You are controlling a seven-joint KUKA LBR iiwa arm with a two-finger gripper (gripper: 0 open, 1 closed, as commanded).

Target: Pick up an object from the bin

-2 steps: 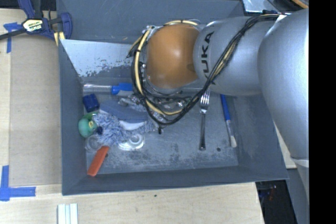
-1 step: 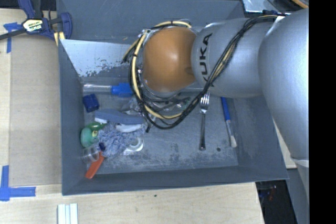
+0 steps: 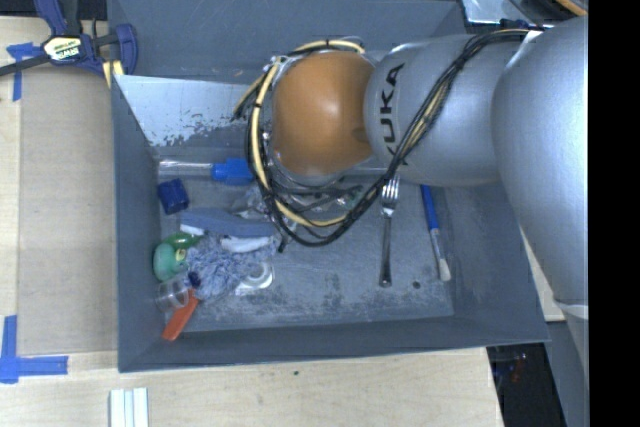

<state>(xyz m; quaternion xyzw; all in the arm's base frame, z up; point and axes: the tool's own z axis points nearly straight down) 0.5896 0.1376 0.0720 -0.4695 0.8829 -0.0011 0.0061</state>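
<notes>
The arm (image 3: 470, 115) comes in from the right and bends down over the middle of the grey bin (image 3: 300, 20). Its wrist carries a round orange cover (image 3: 315, 115) with yellow and black cables (image 3: 262, 130) looped around it. The pincer (image 3: 280, 207) is below this cover, low over the left-middle part of the bin floor. The cover hides most of it, so I cannot tell if it is released or clenched, or if it is grasping something.

The things nearest to it are a small blue cap (image 3: 232, 172), just beside the left edge of the cover, and a long flat blue and white piece (image 3: 235, 233), which lies just under the wrist. I cannot tell which of the two the pincer is over.

More to the left stands a dark blue block (image 3: 172, 195). In the lower left corner there is a small heap: a green round thing (image 3: 170, 258), a crumpled blue-grey cloth (image 3: 225, 267) and an orange piece (image 3: 180, 320).

To the right of the wrist, a metal fork (image 3: 387, 240) lies on the floor with its prongs pointing up towards the arm. Near it, on its right side, lies a thin blue stick (image 3: 432, 225) with a pale lower end.
</notes>
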